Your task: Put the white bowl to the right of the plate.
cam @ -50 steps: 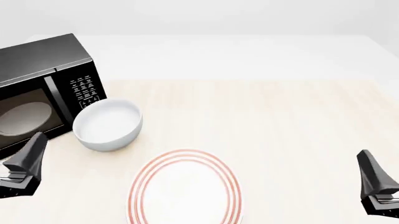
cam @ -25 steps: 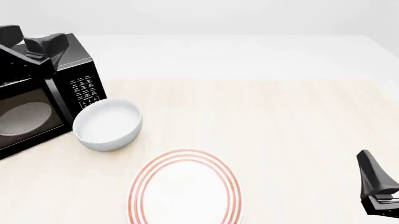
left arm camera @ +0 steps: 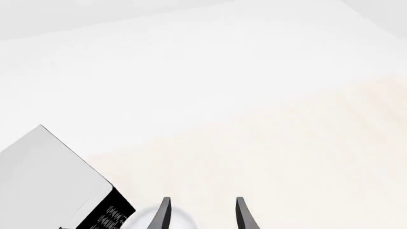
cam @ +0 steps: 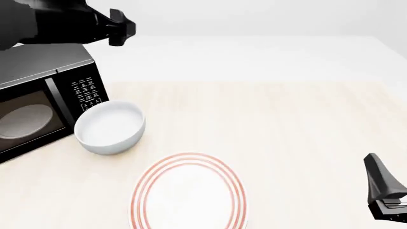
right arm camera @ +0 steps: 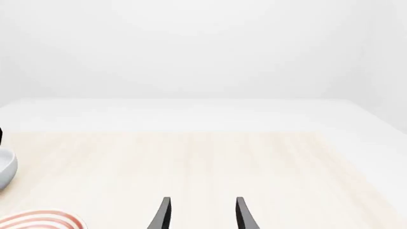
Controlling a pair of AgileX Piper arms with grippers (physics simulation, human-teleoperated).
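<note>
Bright, even, diffuse light fills all three views, and no single source can be made out. The pale worktop [cam: 286, 124] washes toward white at its far edge, and the white bowl [cam: 109, 128] casts only a faint soft shadow. Edges render crisp, with no blur or visible lens distortion.

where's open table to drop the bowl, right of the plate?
Free: the wide stretch of table from the plate across to the right claw, and the far strip behind it. Crowded: the left side, where the bowl sits close against the microwave, with the left claw above.
</note>
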